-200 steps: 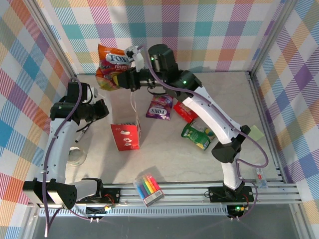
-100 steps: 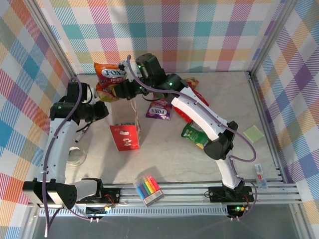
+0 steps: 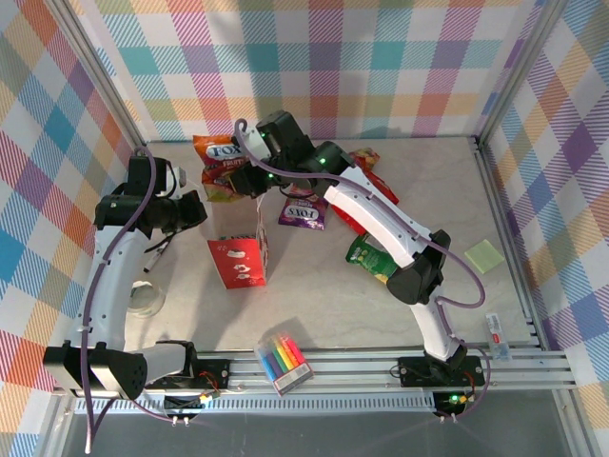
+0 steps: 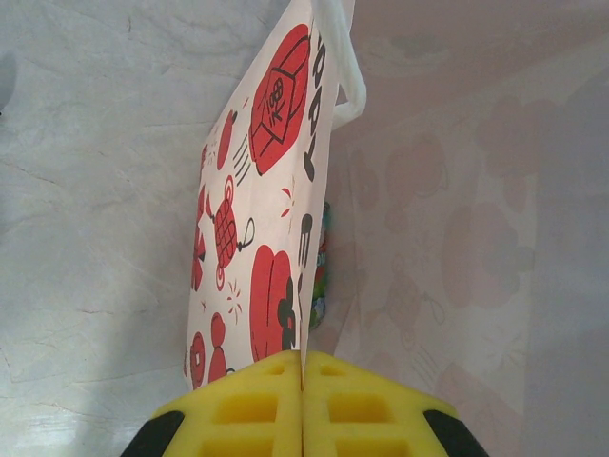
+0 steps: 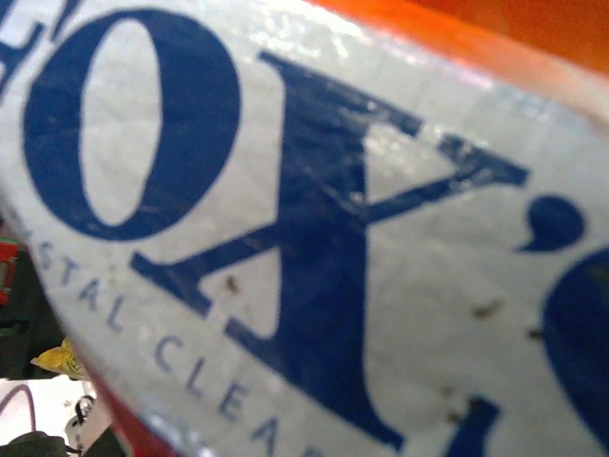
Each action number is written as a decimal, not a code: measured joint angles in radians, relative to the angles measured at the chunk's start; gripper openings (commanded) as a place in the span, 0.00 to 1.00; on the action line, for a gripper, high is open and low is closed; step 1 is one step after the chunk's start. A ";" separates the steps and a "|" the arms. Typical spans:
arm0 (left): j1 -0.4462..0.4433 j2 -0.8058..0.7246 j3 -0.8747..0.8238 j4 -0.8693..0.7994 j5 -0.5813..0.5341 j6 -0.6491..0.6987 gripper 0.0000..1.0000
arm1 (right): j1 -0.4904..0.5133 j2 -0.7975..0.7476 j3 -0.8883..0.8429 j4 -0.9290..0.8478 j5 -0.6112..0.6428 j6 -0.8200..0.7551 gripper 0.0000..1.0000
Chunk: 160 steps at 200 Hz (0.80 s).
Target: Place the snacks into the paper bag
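Top external view: right gripper grips the orange packet near the far-left corner of the table; left gripper pinches the rim of the paper bag.

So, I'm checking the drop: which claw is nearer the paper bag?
Left. The left claw is clamped on the paper bag at its rim, touching it. The right claw holds the orange packet just beyond the bag, toward the back wall.
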 measured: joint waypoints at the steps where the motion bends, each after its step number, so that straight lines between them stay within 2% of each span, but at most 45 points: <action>1: 0.000 0.000 0.000 0.000 0.000 0.000 0.04 | 0.000 0.000 0.000 -0.001 0.001 -0.001 0.11; 36: 0.000 0.000 0.000 0.000 0.000 0.000 0.04 | 0.000 0.025 0.002 -0.025 0.013 -0.017 0.12; 64: 0.000 0.000 0.000 -0.001 0.000 0.000 0.04 | 0.000 0.051 0.002 -0.035 0.012 -0.016 0.19; 123: 0.000 0.000 0.000 0.000 0.000 0.001 0.04 | 0.000 0.071 0.002 -0.050 0.023 -0.012 0.21; 133: 0.000 0.000 0.000 0.000 0.000 0.003 0.04 | 0.000 0.071 0.002 -0.050 0.025 -0.010 0.25; 144: 0.000 0.000 0.000 0.000 0.000 0.003 0.04 | 0.000 0.071 0.002 -0.050 0.027 -0.010 0.40; 160: 0.000 0.000 0.000 0.000 0.000 0.003 0.04 | 0.000 0.071 0.002 -0.047 0.027 -0.003 0.46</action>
